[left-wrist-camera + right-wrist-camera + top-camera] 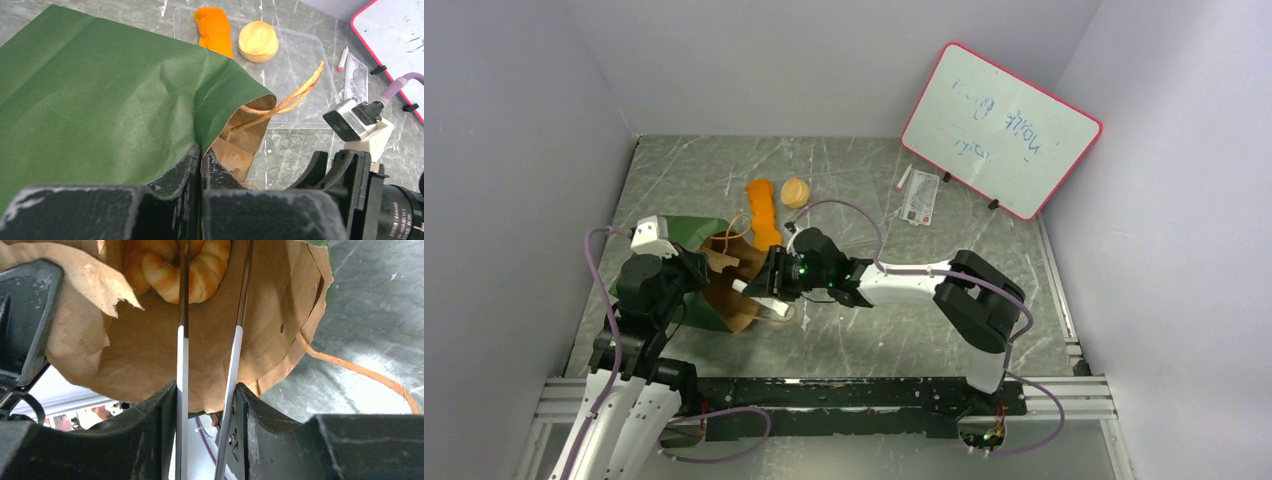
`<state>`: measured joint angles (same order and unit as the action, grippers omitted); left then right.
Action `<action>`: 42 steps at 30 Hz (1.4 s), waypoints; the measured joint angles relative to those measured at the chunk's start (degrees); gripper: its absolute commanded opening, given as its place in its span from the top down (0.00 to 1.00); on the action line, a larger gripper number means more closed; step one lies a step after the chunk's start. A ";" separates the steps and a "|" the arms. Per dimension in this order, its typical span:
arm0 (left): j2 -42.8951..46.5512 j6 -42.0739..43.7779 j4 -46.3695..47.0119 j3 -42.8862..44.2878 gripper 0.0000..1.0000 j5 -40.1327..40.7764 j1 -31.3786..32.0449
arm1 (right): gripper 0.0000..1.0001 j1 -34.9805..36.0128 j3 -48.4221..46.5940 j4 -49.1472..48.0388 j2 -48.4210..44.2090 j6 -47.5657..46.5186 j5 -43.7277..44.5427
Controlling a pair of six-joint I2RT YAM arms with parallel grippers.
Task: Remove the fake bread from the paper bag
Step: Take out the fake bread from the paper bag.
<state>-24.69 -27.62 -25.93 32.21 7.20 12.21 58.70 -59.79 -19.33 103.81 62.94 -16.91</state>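
Note:
The paper bag (686, 232) lies on its side, dark green outside (100, 100) and brown inside (140, 340). My left gripper (201, 155) is shut on the bag's rim by the mouth. My right gripper (206, 400), part open, holds a pair of thin tongs (182, 365) that reach into the bag. Their blades straddle part of a golden croissant (205, 270) deep inside. Two pieces of fake bread lie outside on a clear tray (300, 75): an orange loaf (214, 30) and a round tan bun (258, 42), also seen from above as the loaf (763, 208) and bun (795, 191).
A cord handle (295, 97) loops out of the bag mouth. A pink-framed whiteboard (999, 128) leans at the back right, with a small packet (920, 196) and a marker (902, 180) before it. Grey walls close in the left, back and right sides.

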 measured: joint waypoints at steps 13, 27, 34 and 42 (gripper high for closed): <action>0.52 1.90 -0.07 0.00 0.93 0.33 0.00 | 0.54 -0.13 1.09 0.94 1.70 3.69 -1.57; 1.66 2.82 -0.07 0.00 0.93 0.55 0.00 | 0.54 -1.01 -0.24 2.71 2.03 5.55 -1.18; 1.38 3.21 -0.04 0.00 0.93 -0.15 0.00 | 0.54 -1.11 -6.34 0.04 9.53 6.93 -1.86; 1.14 3.23 0.09 0.00 0.93 -0.61 0.00 | 0.85 -1.75 -8.02 -1.66 11.65 7.58 -1.86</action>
<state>-23.55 -24.38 -25.85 32.21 6.59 12.21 56.95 -67.81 -20.99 115.46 70.52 -18.76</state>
